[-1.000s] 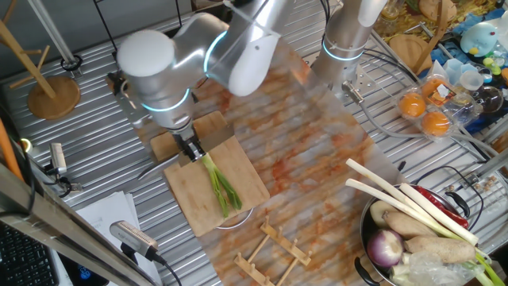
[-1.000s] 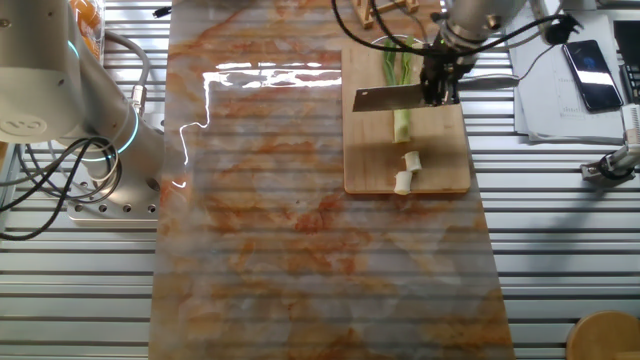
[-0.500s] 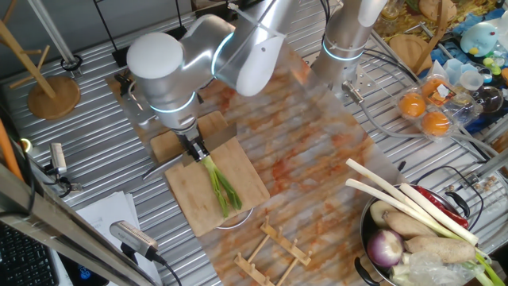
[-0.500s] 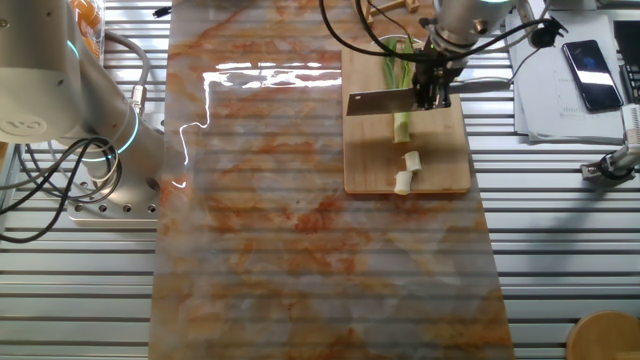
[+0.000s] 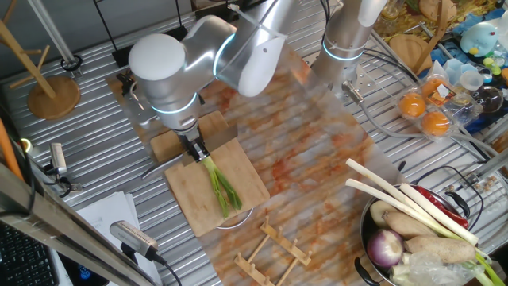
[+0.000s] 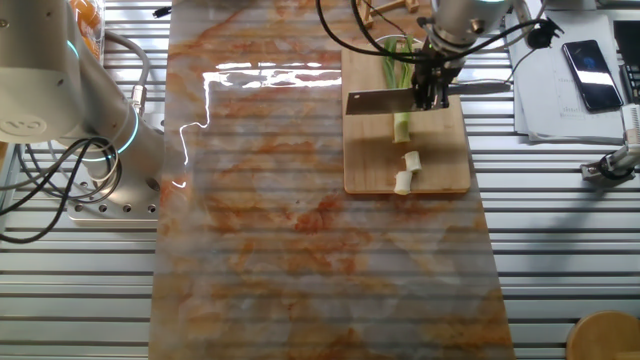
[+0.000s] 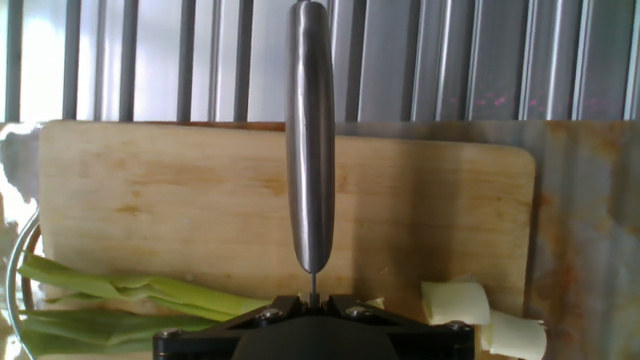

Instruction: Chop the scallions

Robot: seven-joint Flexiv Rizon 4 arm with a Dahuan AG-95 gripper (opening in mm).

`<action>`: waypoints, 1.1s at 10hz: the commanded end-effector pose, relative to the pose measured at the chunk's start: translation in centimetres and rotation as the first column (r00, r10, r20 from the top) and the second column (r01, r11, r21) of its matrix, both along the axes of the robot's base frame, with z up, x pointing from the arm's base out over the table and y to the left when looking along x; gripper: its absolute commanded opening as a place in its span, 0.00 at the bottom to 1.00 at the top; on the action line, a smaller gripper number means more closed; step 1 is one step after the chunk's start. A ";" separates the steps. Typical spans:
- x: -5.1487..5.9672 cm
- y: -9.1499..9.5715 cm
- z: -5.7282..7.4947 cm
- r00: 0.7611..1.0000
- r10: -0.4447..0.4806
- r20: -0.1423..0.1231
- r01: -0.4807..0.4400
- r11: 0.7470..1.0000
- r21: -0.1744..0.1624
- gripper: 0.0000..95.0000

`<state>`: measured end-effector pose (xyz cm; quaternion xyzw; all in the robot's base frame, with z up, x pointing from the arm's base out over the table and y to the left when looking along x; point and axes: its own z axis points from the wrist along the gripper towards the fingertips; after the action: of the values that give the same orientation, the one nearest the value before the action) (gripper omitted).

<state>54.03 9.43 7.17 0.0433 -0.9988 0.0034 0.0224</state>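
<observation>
A scallion (image 5: 220, 183) lies on the wooden cutting board (image 5: 246, 171), white end toward my gripper (image 5: 193, 148). In the other fixed view my gripper (image 6: 432, 88) is shut on a knife's handle, and the blade (image 6: 378, 101) lies across the scallion stalk (image 6: 402, 124). Two cut white bits (image 6: 411, 160) (image 6: 403, 182) rest on the board (image 6: 440, 165) below the blade. In the hand view the steel knife handle (image 7: 310, 140) runs straight up from my gripper (image 7: 312, 298). Green leaves (image 7: 110, 300) show at the lower left, cut bits (image 7: 455, 300) at the lower right.
A bowl (image 5: 373, 238) with long white leek stalks (image 5: 405, 202) and an onion (image 5: 386, 248) sits at the right. A wooden rack (image 5: 274, 246) lies beside the board. A second arm's base (image 6: 60, 90), a phone (image 6: 590, 62) and oranges (image 5: 425, 103) are nearby.
The arm has shifted a little, and the knife blade has slid slightly left across the stalk in the other fixed view. The scallion and cut bits have not moved.
</observation>
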 end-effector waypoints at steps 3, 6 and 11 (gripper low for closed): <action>-1.0 -0.2 -0.5 1.000 0.005 0.030 -0.005 1.000 -0.001 0.00; -1.2 -0.2 -0.4 0.999 0.004 0.033 -0.004 1.000 0.001 0.00; -2.0 -0.3 -0.8 0.999 0.004 0.049 -0.005 1.000 0.011 0.00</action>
<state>51.94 9.15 6.42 0.0461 -0.9989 -0.0014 -0.0024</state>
